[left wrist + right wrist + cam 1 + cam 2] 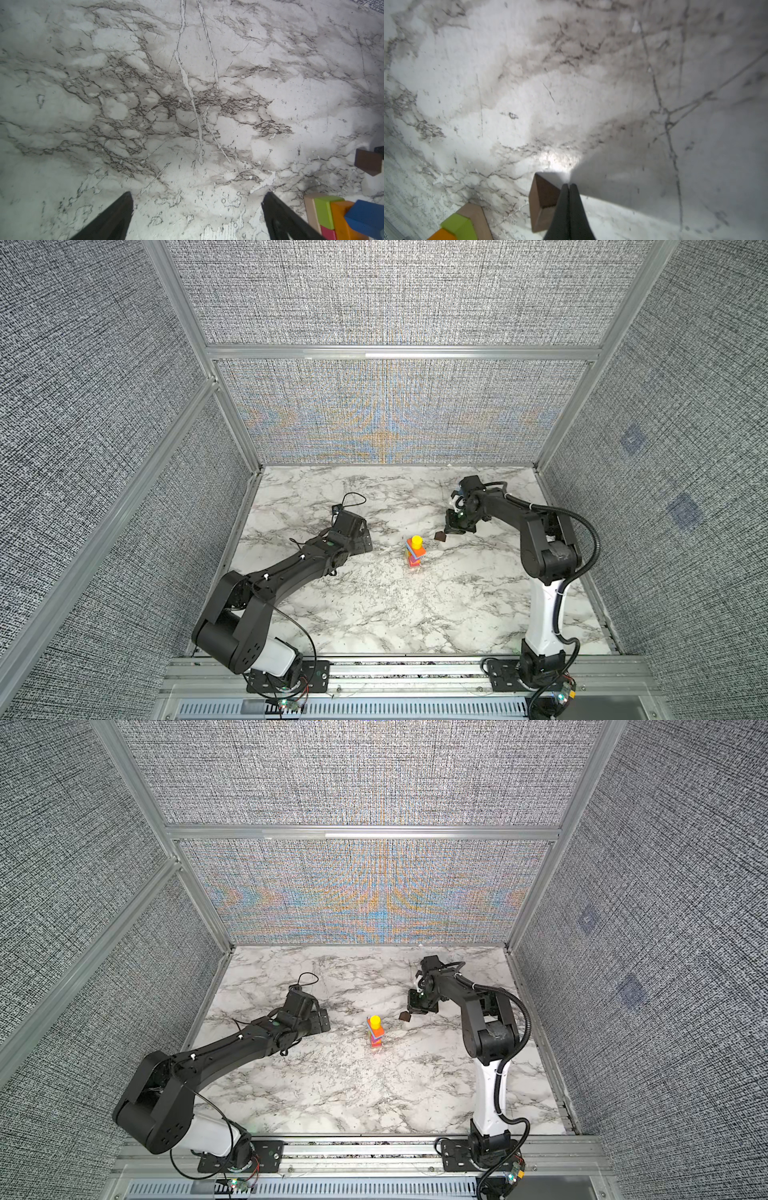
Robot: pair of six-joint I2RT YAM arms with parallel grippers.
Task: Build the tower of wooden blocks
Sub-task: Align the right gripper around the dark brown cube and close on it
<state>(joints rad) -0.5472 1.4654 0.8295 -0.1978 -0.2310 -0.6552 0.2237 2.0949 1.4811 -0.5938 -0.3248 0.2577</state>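
Observation:
The tower stands mid-table, a narrow multicoloured stack of wood blocks with an orange slab under a yellow cylinder on top. Its tan, green and orange blocks show at the edge of both wrist views. A dark brown piece sits just right of the tower. My right gripper is shut, fingers pressed together beside the brown piece, with nothing between them. My left gripper is open and empty, low over the table left of the tower.
The marble tabletop is walled by grey fabric panels on three sides. An aluminium rail carrying both arm bases runs along the front. A loose cable loop rises behind the left wrist.

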